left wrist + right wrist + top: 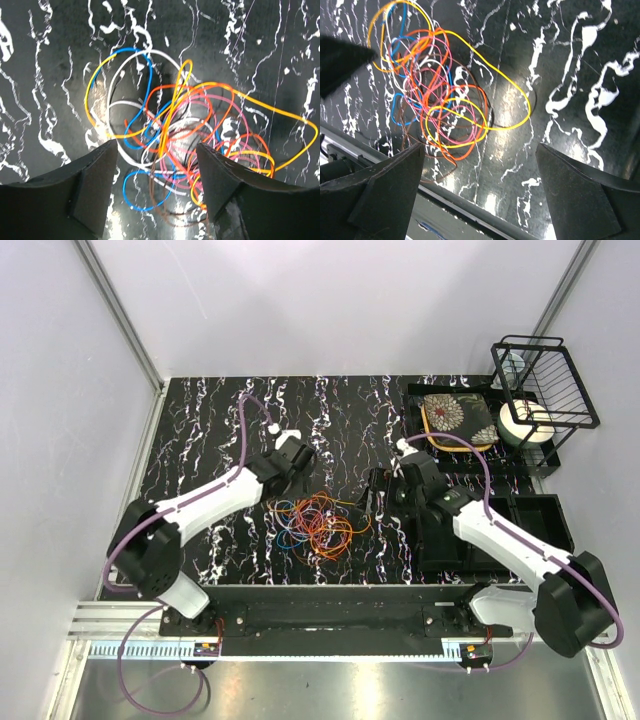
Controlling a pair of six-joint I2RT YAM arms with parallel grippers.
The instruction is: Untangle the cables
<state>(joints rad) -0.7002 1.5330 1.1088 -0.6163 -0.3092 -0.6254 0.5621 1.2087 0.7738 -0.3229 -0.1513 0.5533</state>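
My left gripper (156, 147) hangs over the tangled cables (175, 130), jaws partly apart, gripping nothing as far as I can tell. My right gripper (480, 146) hovers beside them, spread wide, empty.

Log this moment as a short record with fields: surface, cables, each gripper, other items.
surface: black table with white marbling
cables: one tangled pile of orange, yellow, blue, pink, white and brown loops, lying on the table between the two arms
left gripper: open, fingers apart over the pile
right gripper: open wide, beside the pile, holding nothing
other items: black wire rack at the far right, black trays at the right
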